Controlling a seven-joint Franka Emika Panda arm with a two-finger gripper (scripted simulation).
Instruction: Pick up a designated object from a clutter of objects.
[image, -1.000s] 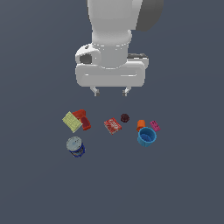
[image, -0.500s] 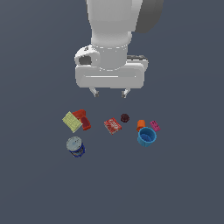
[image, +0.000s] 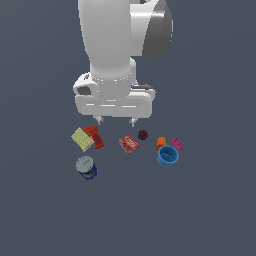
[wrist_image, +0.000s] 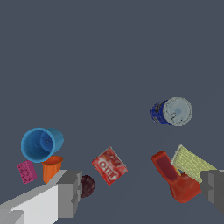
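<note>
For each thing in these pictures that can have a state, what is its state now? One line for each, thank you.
gripper: open, holding nothing, above the items
blue can: upright on the surface, not gripped, apart from the other items
light-blue cup: upright, open, looks empty
red flat packet: lying flat
dark maroon ball: resting free
yellow-green pad: lying beside the red blocky piece

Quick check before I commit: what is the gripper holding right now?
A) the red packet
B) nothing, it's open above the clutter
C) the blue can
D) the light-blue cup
B: in the exterior view the gripper hangs open and empty above the items, while the blue can, red packet and cup all sit on the floor.
</note>
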